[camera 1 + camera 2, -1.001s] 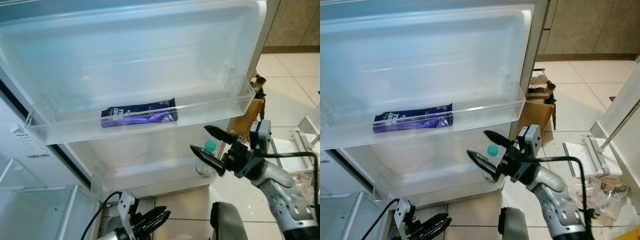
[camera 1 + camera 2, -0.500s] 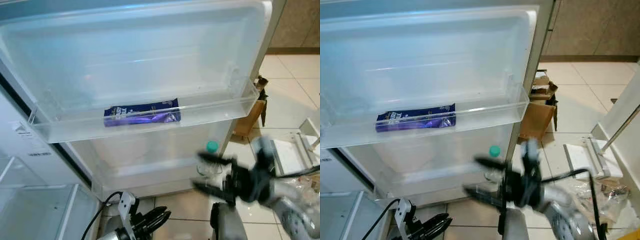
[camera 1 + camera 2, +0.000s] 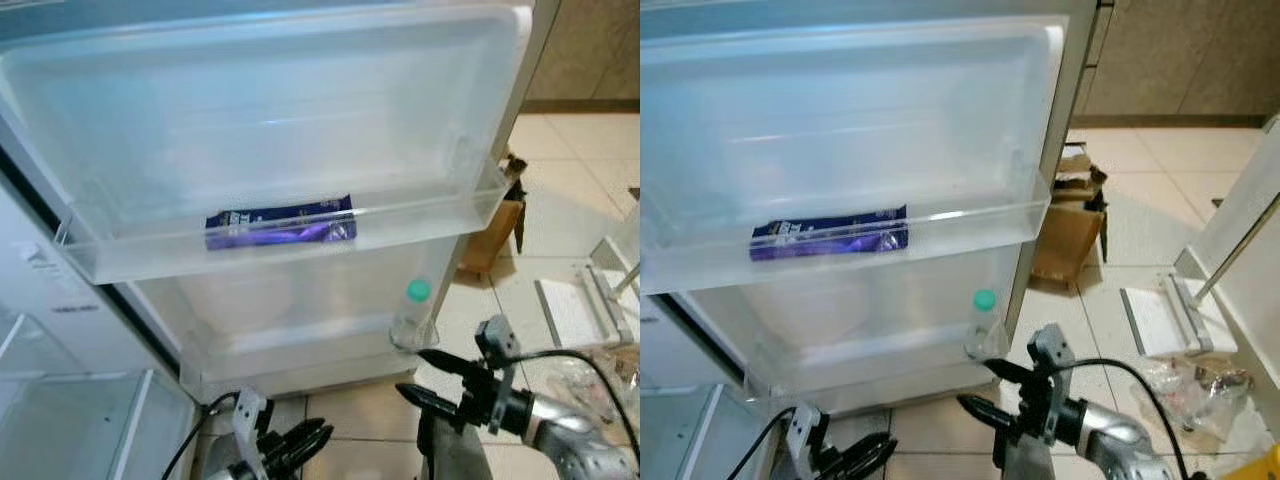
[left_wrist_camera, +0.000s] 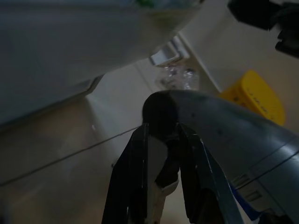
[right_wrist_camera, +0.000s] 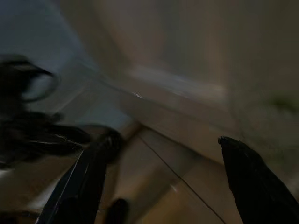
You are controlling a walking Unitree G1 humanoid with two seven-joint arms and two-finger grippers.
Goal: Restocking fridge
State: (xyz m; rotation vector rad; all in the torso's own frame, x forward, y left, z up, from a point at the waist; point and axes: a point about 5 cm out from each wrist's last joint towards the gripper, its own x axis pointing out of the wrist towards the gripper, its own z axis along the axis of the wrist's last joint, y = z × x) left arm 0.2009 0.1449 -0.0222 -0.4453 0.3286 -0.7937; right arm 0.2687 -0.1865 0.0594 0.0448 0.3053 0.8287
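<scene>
While the fridge door stands wide open, the right gripper sits low in front of it with its two black fingers spread apart and nothing between them, tips pointing toward the bottom door shelf. A clear bottle with a green cap stands upright at the right end of that bottom shelf, just above and beside the gripper but not touching it. Up on the upper door shelf, a purple packet lies flat on its side near the middle. The left gripper hangs idle down by the floor tiles, fingers pretty much closed together and empty. Off to the right there's a cardboard box on the tile floor behind the door edge, plus a yellow thing showing up in the left wrist view.
</scene>
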